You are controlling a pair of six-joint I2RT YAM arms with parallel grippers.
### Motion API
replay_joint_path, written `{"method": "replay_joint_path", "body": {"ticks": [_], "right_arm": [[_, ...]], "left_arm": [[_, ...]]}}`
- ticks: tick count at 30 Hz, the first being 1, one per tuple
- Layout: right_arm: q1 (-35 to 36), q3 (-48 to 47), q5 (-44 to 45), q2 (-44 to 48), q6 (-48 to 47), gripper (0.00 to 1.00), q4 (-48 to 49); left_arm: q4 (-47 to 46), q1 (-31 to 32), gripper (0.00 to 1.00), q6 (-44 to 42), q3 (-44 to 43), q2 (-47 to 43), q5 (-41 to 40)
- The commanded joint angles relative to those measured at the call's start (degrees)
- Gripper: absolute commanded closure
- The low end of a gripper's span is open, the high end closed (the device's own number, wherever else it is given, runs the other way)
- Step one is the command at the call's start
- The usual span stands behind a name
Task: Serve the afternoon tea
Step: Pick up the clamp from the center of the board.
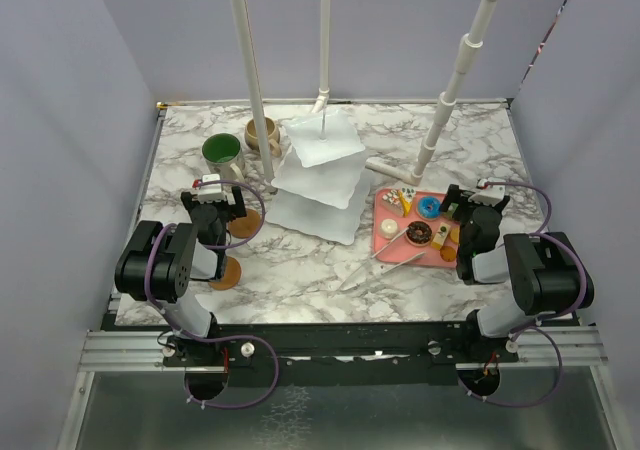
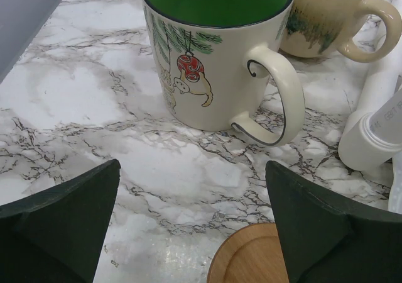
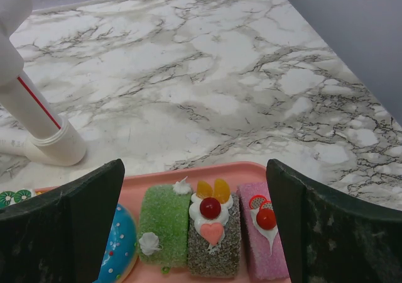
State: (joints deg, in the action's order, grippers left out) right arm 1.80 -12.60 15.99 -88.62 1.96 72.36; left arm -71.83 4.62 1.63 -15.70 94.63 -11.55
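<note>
The left fingers (image 2: 63,226), dark and spread wide apart with nothing between them, fill the bottom of the left wrist view. Just beyond them a round brown coaster (image 2: 248,258) lies on the marble surface (image 2: 75,88). Past it stands a green-lined mug (image 2: 213,63), upright, with its handle to the right and a beige mug (image 2: 326,19) just behind it.

Seen from above, both mugs sit to the left of the white tiered stand (image 1: 320,170), which stands near the middle of the surface. A second coaster (image 1: 226,272) also lies left of the stand, nearer the arms.

The right fingers (image 3: 56,226) are likewise spread wide and hold nothing. They hang above a pink tray (image 3: 188,173) that lies to the right of the stand. On the tray sit small toy pastries: a green cake (image 3: 164,217), a speckled cake topped with a heart (image 3: 212,236), a pink cake (image 3: 264,239) and a blue doughnut (image 3: 119,251). A white pipe (image 3: 38,119) rests on the surface beyond the tray.
</note>
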Motion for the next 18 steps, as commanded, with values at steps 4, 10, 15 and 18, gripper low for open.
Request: {"method": "replay_joint_path", "body": {"ticks": [4,10,15,18], "right_arm": [[-0.1,-0.2,-0.3,-0.3,0.0,0.0,1.7],[0.0,0.7,1.4,1.2,-0.2,0.0,1.1],[0.2,3.2,-0.9,3.1,-1.4,0.0,4.7],[2.3,0.3,9.0,6.6,-0.7,0.0,-2.8]], "left_arm": [[-0.7,0.2,0.01,0.2,-0.1,0.0,0.5],[-0.5,0.2,0.01,-0.5,-0.2,-0.4,2.0],[22.3,-0.4,0.01,-1.1,-9.4,-6.8,5.1],[36.8,-0.6,0.01,-1.4,-16.1,-7.8,7.1]]}}
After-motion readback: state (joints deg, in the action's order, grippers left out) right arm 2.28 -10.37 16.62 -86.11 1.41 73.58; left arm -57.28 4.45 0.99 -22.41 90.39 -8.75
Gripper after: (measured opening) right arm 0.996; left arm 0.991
